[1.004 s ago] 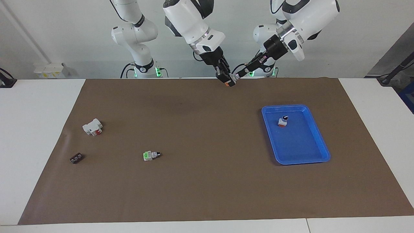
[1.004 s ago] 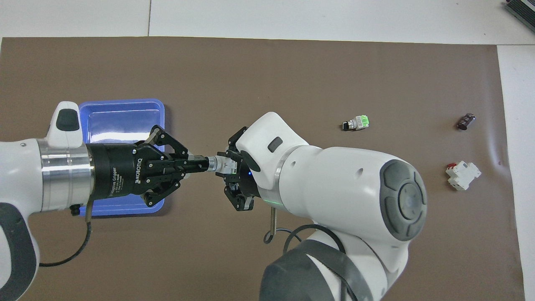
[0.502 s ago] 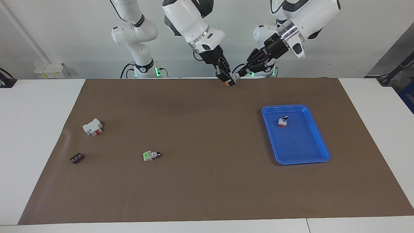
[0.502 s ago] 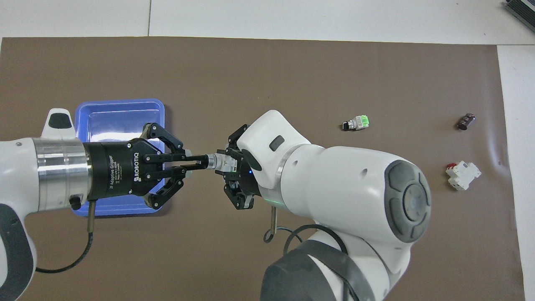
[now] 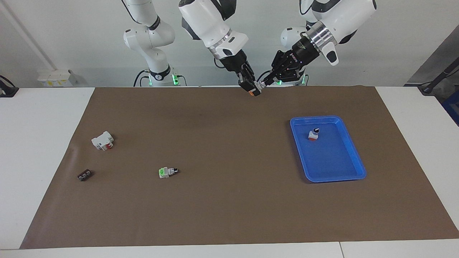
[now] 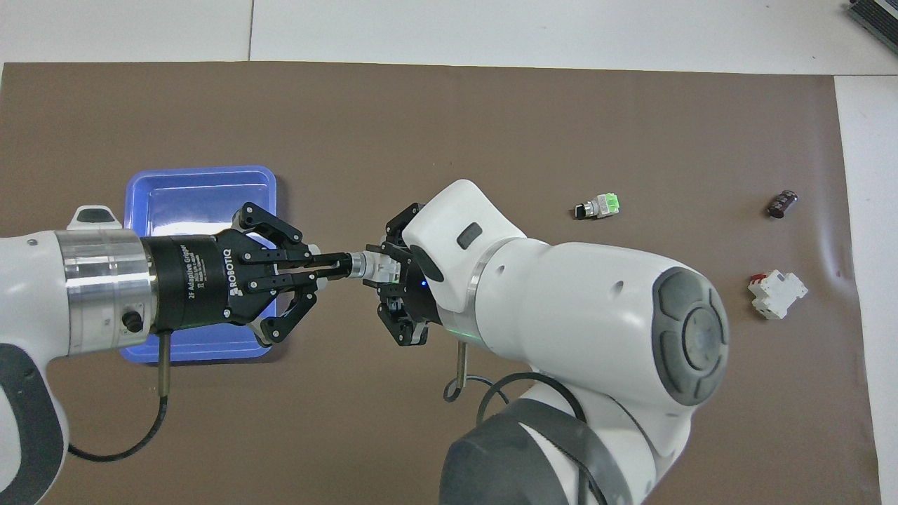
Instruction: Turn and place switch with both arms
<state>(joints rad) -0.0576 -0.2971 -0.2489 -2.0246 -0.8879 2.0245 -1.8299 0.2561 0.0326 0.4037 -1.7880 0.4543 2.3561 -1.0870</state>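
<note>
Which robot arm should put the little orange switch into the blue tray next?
Probably the left. The left gripper already pinches the switch by its knob, and it hangs just beside the blue tray at its own end. The right gripper clamps the body.

A robotics lab is showing here: two glossy white arms are standing on bases with green status lights at twelve o'clock in the facing view, working over a white table covered by a brown mat. Small electrical parts are lying around nine o'clock, and a bare pale wall is backing the rig.
</note>
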